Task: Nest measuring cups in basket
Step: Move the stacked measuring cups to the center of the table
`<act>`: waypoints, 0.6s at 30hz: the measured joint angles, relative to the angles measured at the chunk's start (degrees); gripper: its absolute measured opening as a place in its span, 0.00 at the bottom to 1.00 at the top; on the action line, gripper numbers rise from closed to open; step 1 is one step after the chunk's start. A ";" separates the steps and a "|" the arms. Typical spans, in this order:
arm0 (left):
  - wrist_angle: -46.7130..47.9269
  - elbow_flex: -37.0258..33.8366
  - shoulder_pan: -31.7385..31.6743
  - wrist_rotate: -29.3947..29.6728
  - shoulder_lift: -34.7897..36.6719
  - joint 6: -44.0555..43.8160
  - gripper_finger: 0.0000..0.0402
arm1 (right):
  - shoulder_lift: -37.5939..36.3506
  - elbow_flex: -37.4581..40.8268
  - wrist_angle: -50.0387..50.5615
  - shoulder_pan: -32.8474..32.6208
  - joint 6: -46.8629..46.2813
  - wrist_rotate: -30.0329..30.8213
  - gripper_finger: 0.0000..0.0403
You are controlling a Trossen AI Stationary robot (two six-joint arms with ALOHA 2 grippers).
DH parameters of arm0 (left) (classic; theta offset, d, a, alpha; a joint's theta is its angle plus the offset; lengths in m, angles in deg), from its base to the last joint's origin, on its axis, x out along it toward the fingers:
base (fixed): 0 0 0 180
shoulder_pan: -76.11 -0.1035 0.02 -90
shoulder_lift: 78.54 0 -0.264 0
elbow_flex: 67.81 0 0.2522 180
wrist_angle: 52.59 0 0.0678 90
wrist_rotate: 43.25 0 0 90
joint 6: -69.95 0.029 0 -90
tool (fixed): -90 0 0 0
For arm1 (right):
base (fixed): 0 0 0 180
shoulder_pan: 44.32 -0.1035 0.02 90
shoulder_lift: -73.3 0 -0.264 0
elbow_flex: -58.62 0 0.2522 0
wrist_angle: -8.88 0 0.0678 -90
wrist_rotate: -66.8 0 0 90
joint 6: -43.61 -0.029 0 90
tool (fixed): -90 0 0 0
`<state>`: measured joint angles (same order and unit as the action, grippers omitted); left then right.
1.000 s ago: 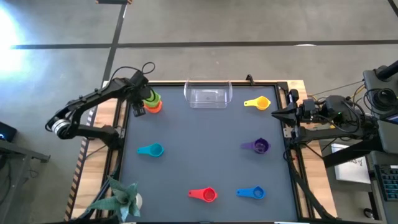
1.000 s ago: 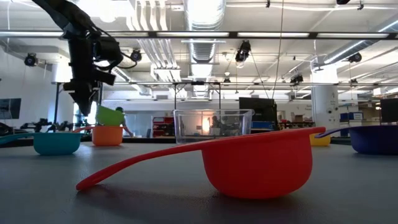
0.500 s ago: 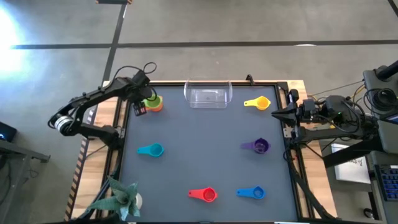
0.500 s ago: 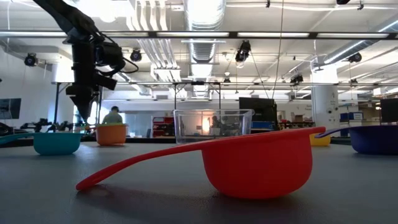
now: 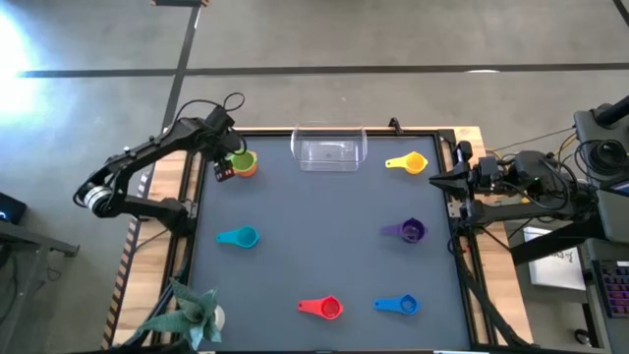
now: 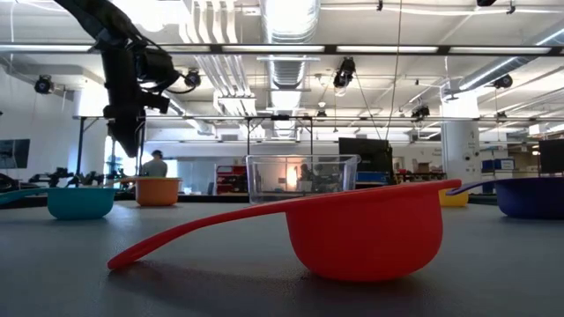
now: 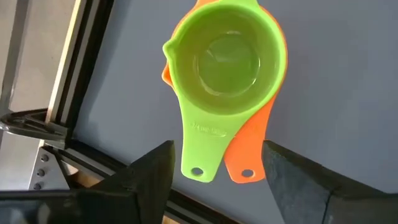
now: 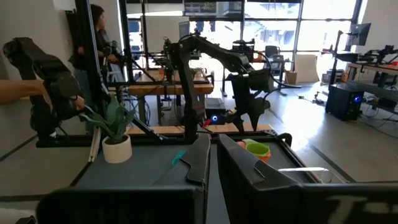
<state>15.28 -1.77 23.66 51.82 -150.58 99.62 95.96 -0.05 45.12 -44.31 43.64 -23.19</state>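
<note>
The green cup (image 7: 225, 59) sits nested inside the orange cup (image 7: 271, 99) near the table's far left corner (image 5: 242, 163), both handles pointing at my left gripper. My left gripper (image 7: 217, 149) hovers open above those handles without touching them (image 5: 223, 167) (image 6: 128, 145). The clear basket (image 5: 328, 150) stands at the far edge. Yellow (image 5: 408, 162), purple (image 5: 409, 231), teal (image 5: 239, 237), red (image 5: 322, 308) and blue (image 5: 398, 306) cups lie apart on the mat. My right gripper (image 8: 213, 155) waits shut at the table's right edge (image 5: 437, 182).
A potted green plant (image 5: 187, 310) stands at the near left corner. A wooden frame and metal rails (image 7: 56, 124) border the grey mat beside the nested cups. Open mat (image 5: 324, 226) lies between the cups in the middle. People show in the room beyond.
The green cup, tilted in my left gripper just above the orange cup a second ago, has dropped into it and now sits level inside. My left gripper has let go and risen a little above the pair.
</note>
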 joint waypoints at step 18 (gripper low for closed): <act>-2.49 -0.42 0.26 6.32 -5.28 -0.87 0.87 | 0.00 0.00 0.00 0.02 0.00 0.02 0.06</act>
<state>12.78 -2.19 23.92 58.15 -155.86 98.75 95.96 -0.05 45.12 -44.29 43.64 -23.17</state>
